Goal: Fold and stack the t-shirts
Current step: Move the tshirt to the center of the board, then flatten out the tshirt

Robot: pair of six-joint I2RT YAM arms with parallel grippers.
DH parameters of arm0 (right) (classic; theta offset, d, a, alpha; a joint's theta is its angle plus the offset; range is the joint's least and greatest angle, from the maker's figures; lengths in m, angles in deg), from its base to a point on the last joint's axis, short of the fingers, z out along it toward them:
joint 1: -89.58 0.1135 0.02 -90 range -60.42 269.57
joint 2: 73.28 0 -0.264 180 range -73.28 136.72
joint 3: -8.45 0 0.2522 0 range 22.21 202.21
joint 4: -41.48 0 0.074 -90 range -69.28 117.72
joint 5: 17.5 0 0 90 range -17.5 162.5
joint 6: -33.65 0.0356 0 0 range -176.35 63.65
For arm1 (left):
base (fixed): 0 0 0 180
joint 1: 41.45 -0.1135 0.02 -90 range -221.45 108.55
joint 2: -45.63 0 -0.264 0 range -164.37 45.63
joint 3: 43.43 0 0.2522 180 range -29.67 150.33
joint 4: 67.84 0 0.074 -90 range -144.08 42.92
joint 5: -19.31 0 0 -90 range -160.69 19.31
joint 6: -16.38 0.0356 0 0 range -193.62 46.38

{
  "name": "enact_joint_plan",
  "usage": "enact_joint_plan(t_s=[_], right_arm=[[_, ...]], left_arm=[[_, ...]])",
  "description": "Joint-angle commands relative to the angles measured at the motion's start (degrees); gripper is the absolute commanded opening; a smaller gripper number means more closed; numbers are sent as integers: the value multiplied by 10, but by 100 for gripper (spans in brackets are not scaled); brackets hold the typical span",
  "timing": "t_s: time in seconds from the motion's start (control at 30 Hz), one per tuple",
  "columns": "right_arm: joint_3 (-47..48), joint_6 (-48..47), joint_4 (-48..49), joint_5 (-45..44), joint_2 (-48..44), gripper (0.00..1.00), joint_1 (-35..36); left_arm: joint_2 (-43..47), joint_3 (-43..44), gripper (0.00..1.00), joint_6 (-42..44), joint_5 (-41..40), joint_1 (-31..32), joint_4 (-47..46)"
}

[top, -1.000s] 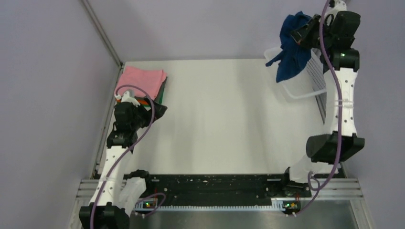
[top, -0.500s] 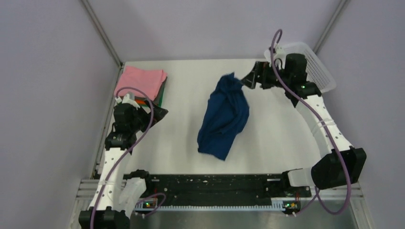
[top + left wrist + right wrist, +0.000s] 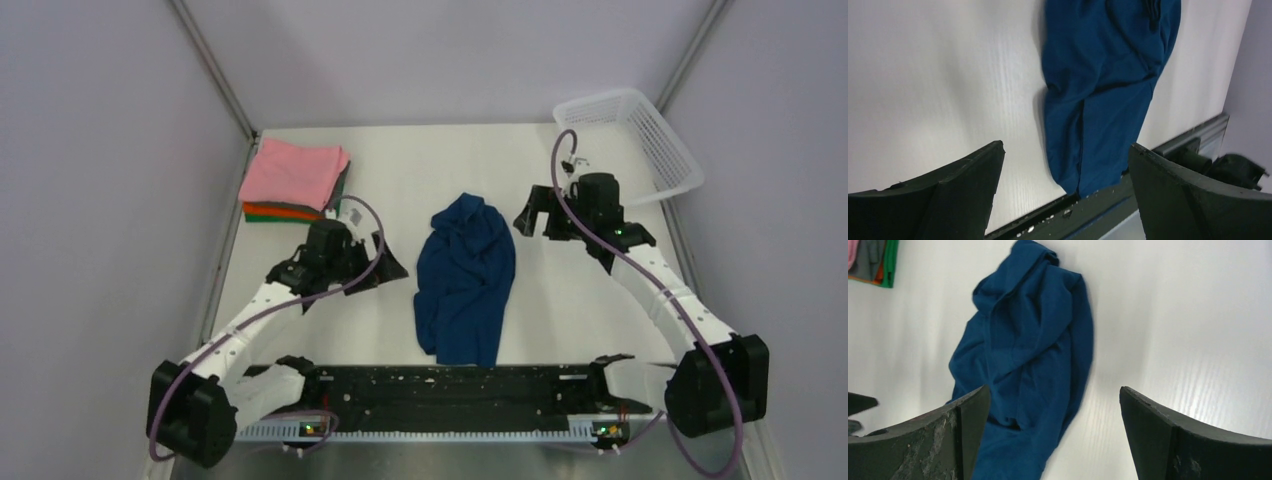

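Observation:
A navy blue t-shirt (image 3: 465, 275) lies crumpled and lengthwise in the middle of the table, its lower end reaching the black front rail; no print shows. Nothing holds it. My left gripper (image 3: 385, 255) hovers just left of it, jaws wide open, and in the left wrist view the shirt (image 3: 1098, 75) lies ahead of the left gripper (image 3: 1065, 146). At the shirt's upper right my right gripper (image 3: 525, 215) stands open and empty. The right wrist view has the shirt (image 3: 1033, 355) ahead of the right gripper (image 3: 1054, 388). A folded stack (image 3: 293, 175), pink over orange and green, sits back left.
A white mesh basket (image 3: 640, 140) stands at the back right corner, with nothing showing in it. The black rail (image 3: 450, 385) runs along the table's near edge. Purple walls close in the left, back and right sides.
The right arm swung the navy shirt down from above the basket and let it go; it now lies on the table. The left arm moved from beside the stack toward the shirt.

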Motion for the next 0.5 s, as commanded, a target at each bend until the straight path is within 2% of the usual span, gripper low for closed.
enact_joint_plan(t_s=[0.0,0.07,0.1,0.27,0.47], right_arm=[[6,-19,76,-26,7,98,62],[27,-26,75,-34,41,96,93],[39,-26,72,-41,63,95,109],[111,-24,61,-135,184,92,195],[182,10,52,-190,310,79,216]], left_arm=[[-42,-6,96,-21,-48,125,-38],[-77,-5,91,-39,-67,164,-39],[-97,-3,85,-49,-69,175,-39],[-167,-5,67,-78,-79,202,-68],[-229,2,62,-93,-82,212,-110]])
